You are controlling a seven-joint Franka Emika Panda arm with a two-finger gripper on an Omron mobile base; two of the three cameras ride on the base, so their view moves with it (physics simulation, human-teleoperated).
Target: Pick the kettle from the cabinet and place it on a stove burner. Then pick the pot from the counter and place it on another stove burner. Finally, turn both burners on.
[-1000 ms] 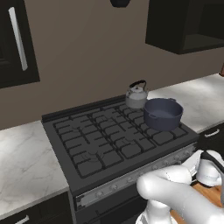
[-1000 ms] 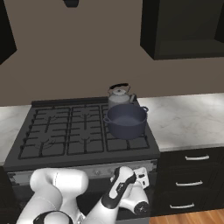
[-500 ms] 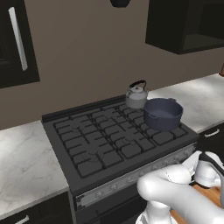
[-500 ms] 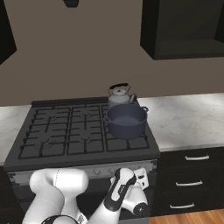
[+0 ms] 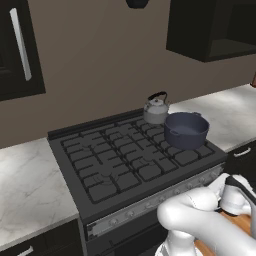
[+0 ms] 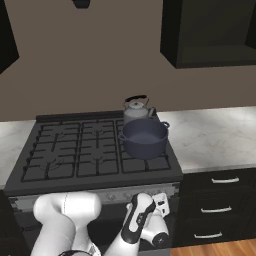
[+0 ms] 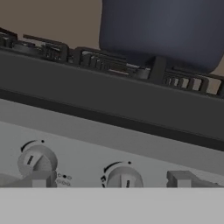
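The small silver kettle (image 5: 156, 109) (image 6: 136, 110) stands on the rear right stove burner. The dark blue-grey pot (image 5: 186, 131) (image 6: 144, 138) sits on the front right burner just before it; its underside (image 7: 162, 30) looms above the grate in the hand view. My gripper (image 7: 111, 180) (image 6: 161, 201) hangs low against the stove's grey knob panel, open and holding nothing. One knob (image 7: 124, 178) lies between its fingertips and another knob (image 7: 37, 161) sits by the left fingertip (image 7: 41, 179). The black cabinet (image 5: 215, 30) (image 6: 210, 32) hangs up at the right.
The black range (image 5: 115, 155) (image 6: 95, 150) has free grates on its left and middle. White marble counter (image 5: 225, 110) (image 6: 215, 140) runs to the right above dark drawers (image 6: 217, 200), and more counter (image 5: 25, 185) lies left. A black door with a silver handle (image 5: 20, 45) hangs upper left.
The hand has shifted only slightly in front of the knob panel. Kettle and pot have not moved, and the jaws stay open.
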